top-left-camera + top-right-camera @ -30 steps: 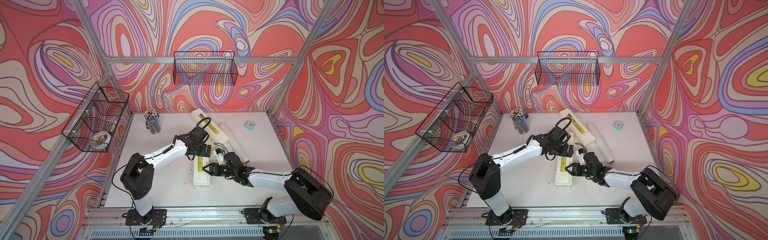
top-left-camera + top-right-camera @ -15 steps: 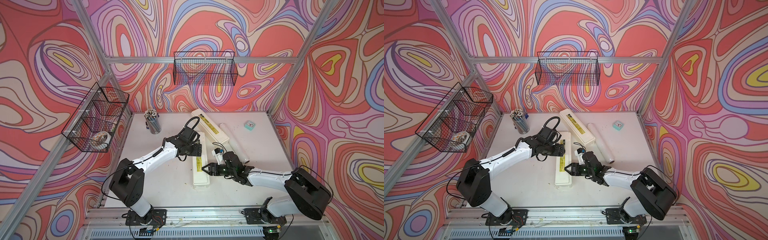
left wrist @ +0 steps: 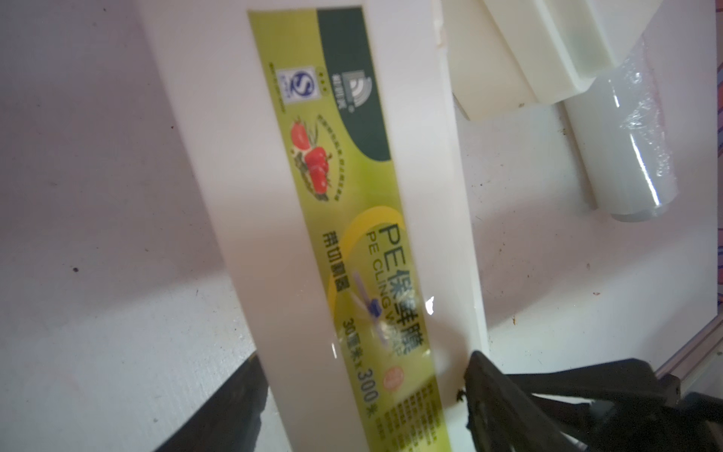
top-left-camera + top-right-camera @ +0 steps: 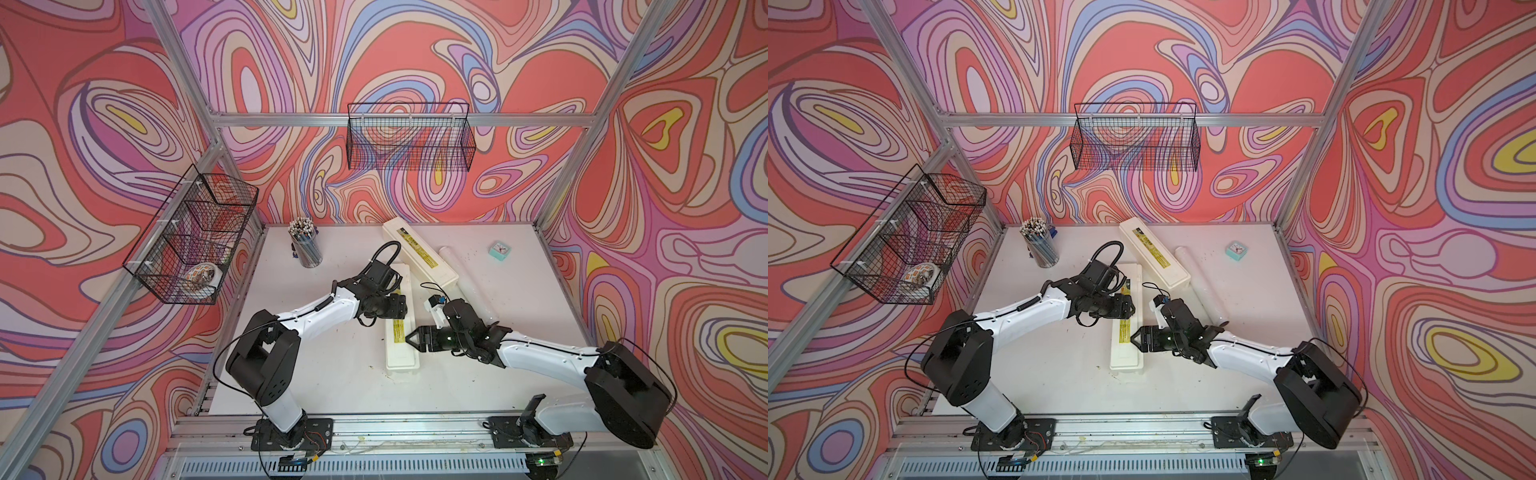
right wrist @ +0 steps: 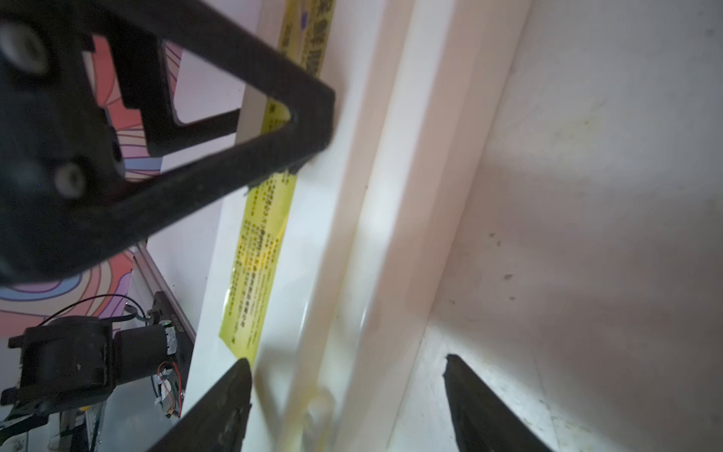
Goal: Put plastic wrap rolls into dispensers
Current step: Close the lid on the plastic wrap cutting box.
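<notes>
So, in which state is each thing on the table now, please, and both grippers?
near dispenser: lying flat, lid shut.
far dispenser: lying flat, lid shut.
plastic wrap roll: loose, outside, beside the far dispenser.
left gripper: jaws apart astride the near dispenser; grip unclear.
right gripper: open, at the near dispenser's edge.
pencil cup: upright, full.

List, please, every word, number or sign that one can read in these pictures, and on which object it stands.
"PE保鲜膜": label of the near dispenser, left wrist view.
"PE CLING W…", end under glare: same label.
"30厘米 x 300米": same label.
"S" in a blue logo: same label.
The fine print on it: blurred, unreadable.
The far dispenser: print too small to read.
</notes>
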Tool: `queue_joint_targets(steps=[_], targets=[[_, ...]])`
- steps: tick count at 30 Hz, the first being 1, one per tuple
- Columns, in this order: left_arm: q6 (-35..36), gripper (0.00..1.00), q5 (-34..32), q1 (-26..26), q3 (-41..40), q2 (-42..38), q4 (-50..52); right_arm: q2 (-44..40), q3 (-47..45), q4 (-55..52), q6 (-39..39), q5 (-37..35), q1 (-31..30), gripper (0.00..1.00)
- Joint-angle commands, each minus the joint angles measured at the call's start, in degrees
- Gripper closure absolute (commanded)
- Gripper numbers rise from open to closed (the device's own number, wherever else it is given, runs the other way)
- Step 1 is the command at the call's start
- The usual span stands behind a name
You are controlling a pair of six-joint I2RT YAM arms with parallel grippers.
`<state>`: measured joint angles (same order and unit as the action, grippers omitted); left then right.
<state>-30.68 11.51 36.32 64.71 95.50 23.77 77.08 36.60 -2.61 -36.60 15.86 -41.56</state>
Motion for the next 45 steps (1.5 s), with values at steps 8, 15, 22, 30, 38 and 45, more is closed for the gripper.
queue_joint_targets(steps=[8,15,22,30,38,45], targets=[[2.47,0.23,-0.65,0.14,-2.5,1.1,4.45,1.09,7.97,-1.42,3.06,-0.99,9.98,0.12],[3.84,0.13,-0.88,-1.4,-1.64,-3.62,0.02,14.52,19.84,3.67,5.32,5.71,13.26,0.07],[4.5,0.13,6.37,-7.97,2.0,-3.12,-2.8,26.31,27.14,6.37,4.35,8.38,14.31,0.06],[3.44,0.15,14.58,-12.61,4.32,6.07,-6.16,36.7,31.36,10.34,-0.22,10.94,14.27,0.14],[-2.22,0.14,14.43,-13.42,-0.66,8.56,-10.34,39.11,27.11,10.96,-4.22,13.97,12.76,0.35],[-4.56,0.14,13.06,-16.7,-5.47,4.86,-10.64,43.83,28.18,10.75,-6.6,16.17,8.02,0.49]])
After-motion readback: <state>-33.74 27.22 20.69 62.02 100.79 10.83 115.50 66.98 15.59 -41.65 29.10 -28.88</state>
